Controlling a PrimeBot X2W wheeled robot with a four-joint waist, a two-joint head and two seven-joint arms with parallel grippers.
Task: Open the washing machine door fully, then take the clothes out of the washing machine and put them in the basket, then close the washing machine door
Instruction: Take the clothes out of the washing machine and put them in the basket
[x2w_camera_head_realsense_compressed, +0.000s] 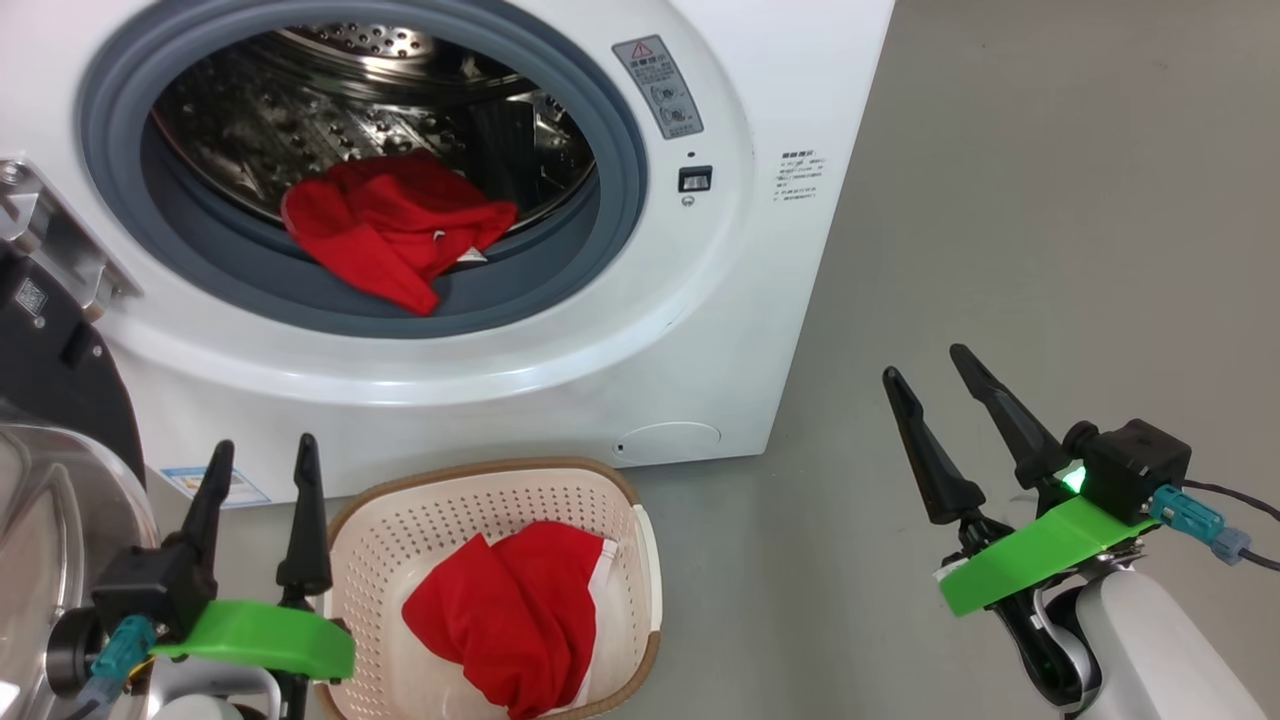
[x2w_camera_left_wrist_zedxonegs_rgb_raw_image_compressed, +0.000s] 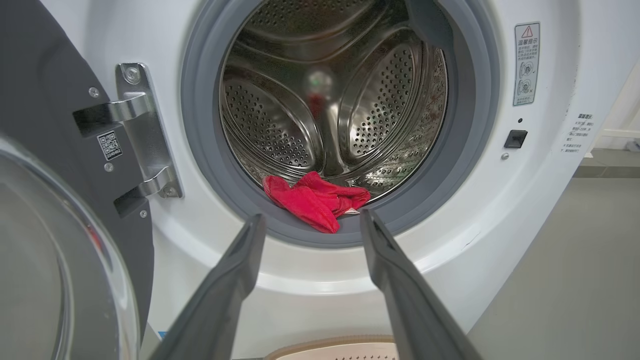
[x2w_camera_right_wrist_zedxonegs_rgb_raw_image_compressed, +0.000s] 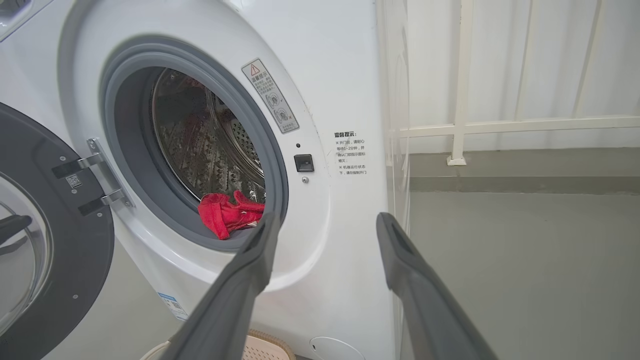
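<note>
Left gripper (x2w_camera_head_realsense_compressed: 264, 443) and right gripper (x2w_camera_head_realsense_compressed: 924, 361) gape empty — clothes (x2w_camera_head_realsense_compressed: 510, 610) lie in the basket (x2w_camera_head_realsense_compressed: 480, 470) beside the left, more in the machine (x2w_camera_head_realsense_compressed: 700, 330).

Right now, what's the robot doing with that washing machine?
The robot is emptying the washing machine. Its door is swung open to the left. So far one red garment lies in the basket on the floor in front. A second red garment sits at the front edge of the drum, partly over the grey seal. The left hand and right hand are both open and empty, held in front of the machine.
</note>
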